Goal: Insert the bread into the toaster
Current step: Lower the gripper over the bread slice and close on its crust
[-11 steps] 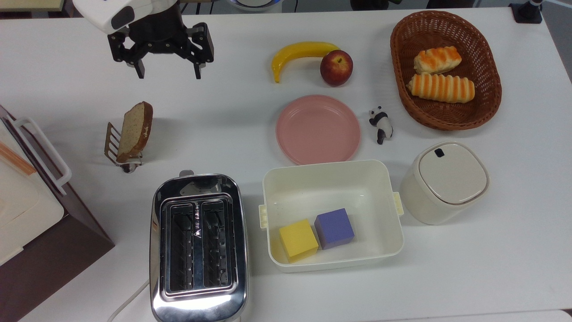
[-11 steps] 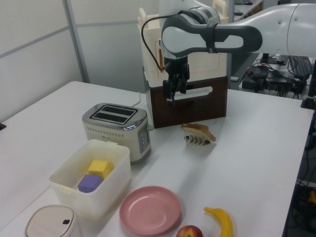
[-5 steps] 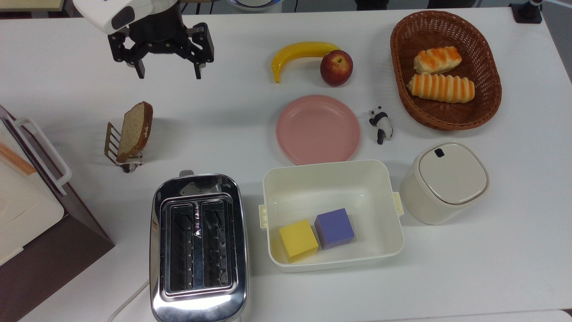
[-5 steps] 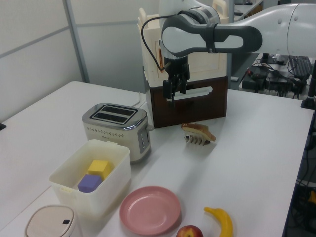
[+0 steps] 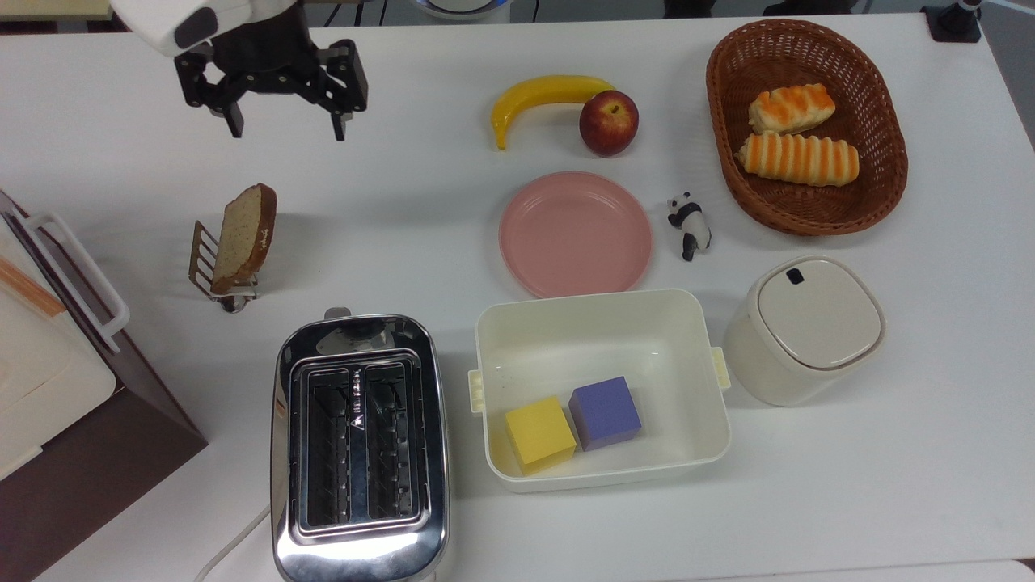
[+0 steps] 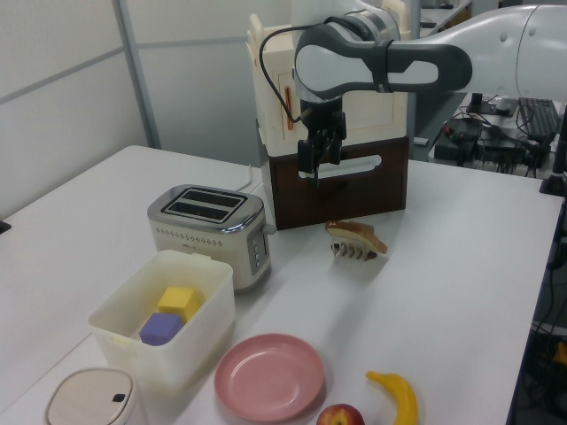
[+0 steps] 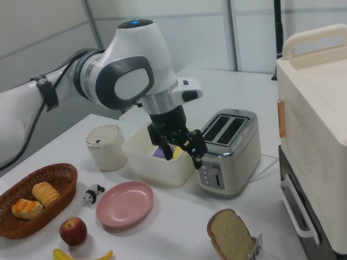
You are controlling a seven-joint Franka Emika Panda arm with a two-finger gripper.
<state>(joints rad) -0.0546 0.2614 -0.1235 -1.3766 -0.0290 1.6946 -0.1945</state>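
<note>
The bread [image 5: 245, 234] is a brown speckled slice leaning upright in a small wire rack [image 5: 202, 257] at the top view's left; it also stands out as bread [image 6: 356, 232] and bread [image 7: 233, 238]. The chrome two-slot toaster [image 5: 356, 550] sits below it in the top view, both slots empty, seen too as the toaster [image 6: 208, 226] and toaster [image 7: 230, 146]. My gripper [image 5: 287, 131] hangs open above the table, beyond the bread toward the top view's top edge, with nothing between its fingers. It appears again as the gripper [image 6: 317, 173] and gripper [image 7: 181, 154].
A white and brown oven [image 5: 48, 380] stands at the top view's left edge. To the toaster's right is a white bin [image 5: 703, 388] with a yellow and a purple cube. Pink plate [image 5: 575, 234], banana [image 5: 542, 93], apple [image 5: 608, 122], panda figure [image 5: 689, 225], roll basket [image 5: 885, 162], white canister [image 5: 808, 327].
The open gripper has drifted a little toward the top view's left. Bread, rack and toaster have not moved.
</note>
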